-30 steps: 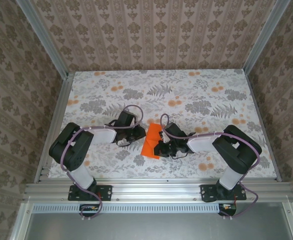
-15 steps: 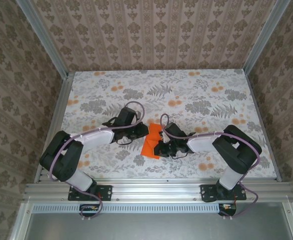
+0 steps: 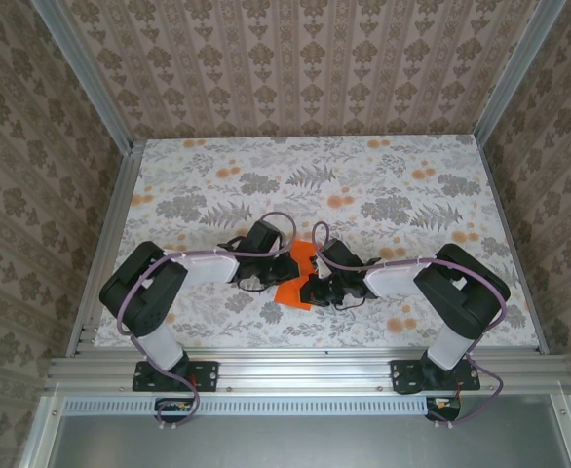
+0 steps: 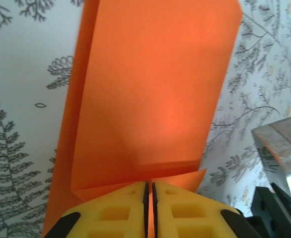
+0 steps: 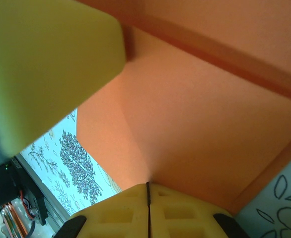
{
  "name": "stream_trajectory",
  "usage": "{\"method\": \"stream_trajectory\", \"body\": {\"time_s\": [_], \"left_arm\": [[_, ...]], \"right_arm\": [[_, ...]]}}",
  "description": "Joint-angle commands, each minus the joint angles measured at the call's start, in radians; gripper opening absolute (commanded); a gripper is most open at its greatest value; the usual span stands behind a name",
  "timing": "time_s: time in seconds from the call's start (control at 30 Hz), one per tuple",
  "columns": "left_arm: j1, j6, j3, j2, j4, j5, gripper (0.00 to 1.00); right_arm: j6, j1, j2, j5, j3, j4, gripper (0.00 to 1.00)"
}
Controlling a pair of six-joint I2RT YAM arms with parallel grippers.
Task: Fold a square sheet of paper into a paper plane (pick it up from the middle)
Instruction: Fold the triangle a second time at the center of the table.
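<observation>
Orange paper [image 3: 287, 291], left gripper [image 4: 149, 185] pinching its edge, right gripper [image 5: 148, 186] apparently likewise

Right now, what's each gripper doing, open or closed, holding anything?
Left gripper: closed, pinching the folded orange paper at its edge.
Right gripper: closed, pinching the same paper.

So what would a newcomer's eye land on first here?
The bright orange sheet of paper, already folded, stands out against the grey floral table, near its front middle. The left pincer and right pincer meet over it from either side, each shut on an edge of it.
</observation>
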Motion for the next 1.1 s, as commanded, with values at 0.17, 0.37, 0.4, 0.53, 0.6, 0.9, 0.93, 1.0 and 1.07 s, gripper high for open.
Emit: {"method": "stream_trajectory", "body": {"time_s": [0.17, 0.37, 0.4, 0.53, 0.6, 0.9, 0.93, 1.0, 1.07], "left_arm": [[-0.001, 0.023, 0.003, 0.060, -0.021, -0.043, 0.12], [0.000, 0.028, -0.001, 0.057, -0.027, -0.049, 0.12], [0.001, 0.028, -0.001, 0.057, -0.029, -0.049, 0.12], [0.000, 0.032, 0.005, 0.056, -0.033, -0.049, 0.12], [-0.001, 0.033, 0.007, 0.057, -0.035, -0.050, 0.12], [0.000, 0.039, 0.004, 0.057, -0.043, -0.061, 0.12], [0.001, 0.039, 0.002, 0.059, -0.043, -0.061, 0.11], [0.000, 0.042, 0.004, 0.062, -0.044, -0.061, 0.11], [0.001, 0.045, 0.011, 0.070, -0.053, -0.060, 0.11]], "right_arm": [[-0.013, -0.003, -0.046, 0.031, 0.077, -0.168, 0.10], [-0.016, -0.003, -0.034, 0.041, 0.136, -0.188, 0.10], [-0.016, -0.003, -0.024, 0.039, 0.142, -0.186, 0.10], [-0.005, -0.004, 0.019, 0.056, 0.148, -0.171, 0.09], [-0.001, -0.003, 0.048, 0.053, 0.149, -0.165, 0.09], [-0.008, -0.004, 0.091, 0.062, 0.107, -0.197, 0.09], [-0.012, -0.004, 0.077, 0.062, 0.105, -0.204, 0.09], [-0.020, -0.005, 0.054, 0.071, 0.105, -0.226, 0.09], [-0.023, -0.005, 0.043, 0.071, 0.104, -0.234, 0.10]]}}
